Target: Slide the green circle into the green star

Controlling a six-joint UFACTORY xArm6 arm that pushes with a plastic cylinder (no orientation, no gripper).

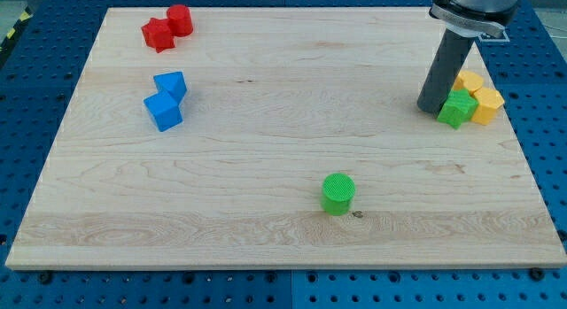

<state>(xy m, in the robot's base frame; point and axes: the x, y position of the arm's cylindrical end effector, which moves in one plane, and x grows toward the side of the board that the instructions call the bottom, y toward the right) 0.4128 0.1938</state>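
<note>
The green circle [337,193] stands alone on the wooden board, below the middle and toward the view's bottom. The green star [457,107] sits at the view's right edge of the board, touching two yellow blocks. My tip [431,108] rests on the board just left of the green star, touching or nearly touching it. The tip is far up and to the right of the green circle.
Two yellow blocks [478,95] sit right of the green star near the board's right edge. Two blue blocks [166,100] lie at the view's left. A red circle [180,19] and a red star [159,34] lie at the top left.
</note>
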